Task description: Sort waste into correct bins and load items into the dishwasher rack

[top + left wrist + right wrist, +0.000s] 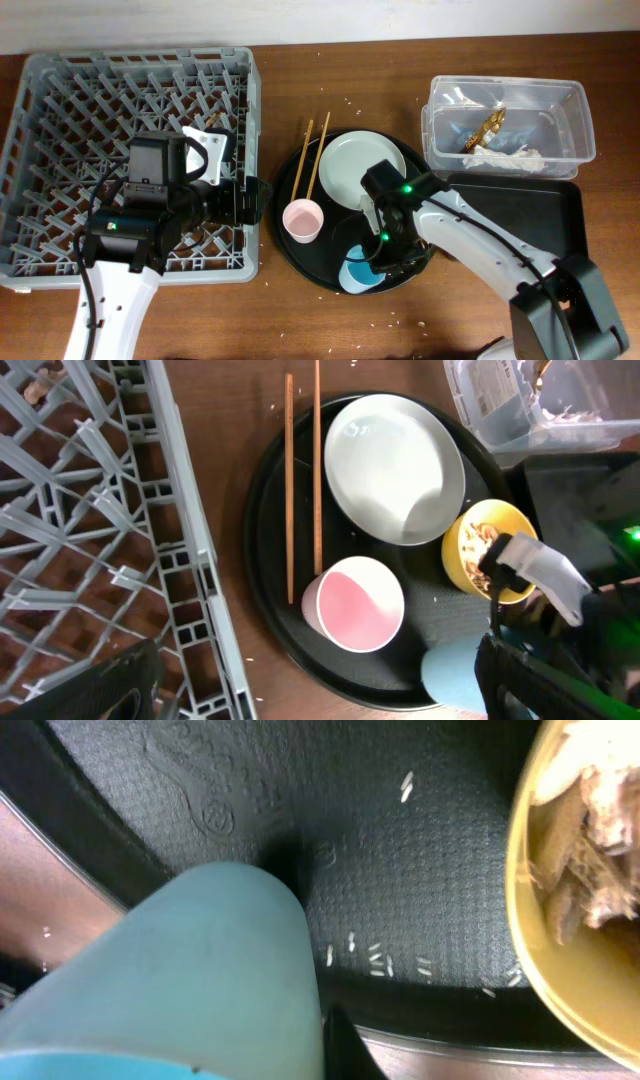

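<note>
My right gripper is down on the round black tray, shut on the blue cup. In the right wrist view the blue cup fills the lower left with one finger pressed to its wall. Beside it is the yellow bowl with food scraps, and rice grains lie on the tray. The pink cup, plate and chopsticks lie on the tray. My left gripper is open and empty at the dishwasher rack's right edge.
The clear tub at the back right holds the snack wrapper and the napkin. The shallow black rectangular tray lies in front of it, under my right arm. Rice grains are scattered on the table.
</note>
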Controlling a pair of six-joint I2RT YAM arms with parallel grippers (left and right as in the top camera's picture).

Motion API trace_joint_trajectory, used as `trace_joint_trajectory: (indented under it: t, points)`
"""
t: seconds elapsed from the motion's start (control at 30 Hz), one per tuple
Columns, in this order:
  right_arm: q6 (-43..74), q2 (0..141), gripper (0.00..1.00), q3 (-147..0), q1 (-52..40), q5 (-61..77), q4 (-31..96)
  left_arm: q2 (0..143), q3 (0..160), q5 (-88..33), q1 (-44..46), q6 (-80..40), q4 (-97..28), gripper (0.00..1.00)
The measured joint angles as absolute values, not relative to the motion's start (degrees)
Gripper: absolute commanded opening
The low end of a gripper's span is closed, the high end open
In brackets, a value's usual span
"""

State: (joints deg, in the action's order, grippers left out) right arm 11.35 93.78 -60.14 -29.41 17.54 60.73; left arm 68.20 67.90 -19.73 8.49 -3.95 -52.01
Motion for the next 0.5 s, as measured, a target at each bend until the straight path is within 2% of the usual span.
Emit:
trace_joint_trajectory:
  t: [0.1, 0.2, 0.3, 0.4, 0.5]
  points:
    - [9.85, 92.38, 0.04, -70.63, -29.30, 17.41, 70.15, 68.23, 67.88, -22.20, 8.25, -10.63, -48.56, 0.99]
    - [5.89, 90.19, 0.04, -86.41, -25.74, 20.36, 74.24, 68.66, 67.96, -40.45, 4.56, -16.69, -37.47, 0.99]
    - [-3.51, 88.36, 0.04, -96.64, -21.02, 37.50, 69.28, 70.61, 68.25, -62.52, 2.00, -20.38, -29.91, 0.99]
    - [-10.79, 88.33, 0.04, -96.99, -21.10, 53.43, 63.88, 71.42, 68.25, -74.83, 2.00, -21.17, -29.15, 0.98]
    - [-13.02, 88.33, 0.04, -96.97, -21.10, 59.22, 59.61, 71.44, 68.25, -84.12, 2.02, -21.85, -29.28, 0.81]
